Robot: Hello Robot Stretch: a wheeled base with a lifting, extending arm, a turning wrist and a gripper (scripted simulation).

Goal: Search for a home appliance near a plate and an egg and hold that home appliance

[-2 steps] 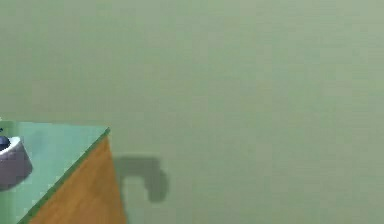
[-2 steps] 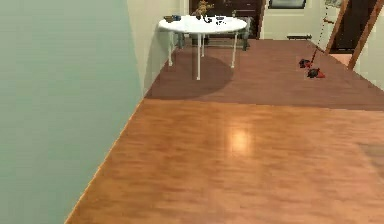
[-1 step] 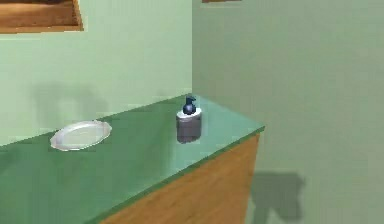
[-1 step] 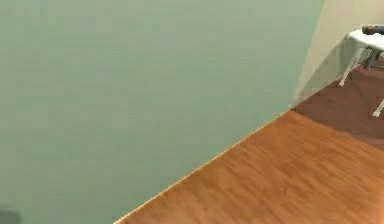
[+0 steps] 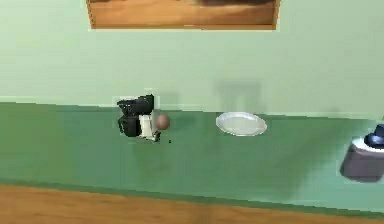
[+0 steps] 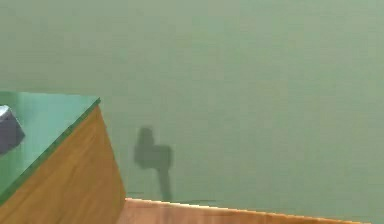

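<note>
A small black and white appliance (image 5: pixel 136 117), shaped like a coffee machine, stands on the green countertop (image 5: pixel 200 165) toward the forward view's left, close to the back wall. A brown egg (image 5: pixel 162 121) lies right beside it. A white plate (image 5: pixel 241 123) rests flat on the counter a little farther to the forward view's right.
A grey rounded appliance with a blue top (image 5: pixel 365 155) stands at the forward view's right edge; a grey object (image 6: pixel 8 128) sits at the arm side view's left edge on the counter's end (image 6: pixel 60 115). A wood-framed picture (image 5: pixel 182 12) hangs above. Wooden front edge below; green wall beyond.
</note>
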